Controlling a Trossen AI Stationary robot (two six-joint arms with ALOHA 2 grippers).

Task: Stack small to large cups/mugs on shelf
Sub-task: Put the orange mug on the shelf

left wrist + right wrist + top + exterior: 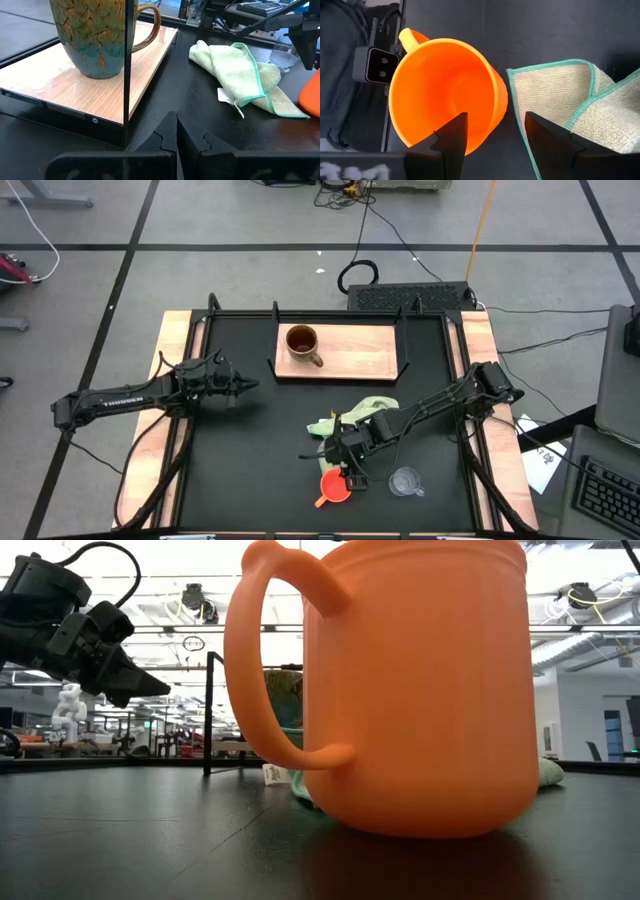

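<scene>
1. From the high view I see the brown mug [303, 343] standing on the shelf [355, 352]. The orange cup [333, 487] and glass cup [404, 481] stand on the black table [240, 460] near the green cloth [352, 416]. The right gripper [350, 463] hangs over the orange cup.
2. The low view is filled by the orange cup [400, 680].
3. In the left wrist view the left gripper [176, 137] is pinched closed on nothing; the cloth's white tag [227, 98] is too small to read.
4. In the right wrist view the right gripper [496, 132] is spread apart; one finger [452, 137] is over the cup's rim.

Grey tiled floor [90, 290], loose cables [400, 240]; bright ceiling lights [180, 585].
</scene>
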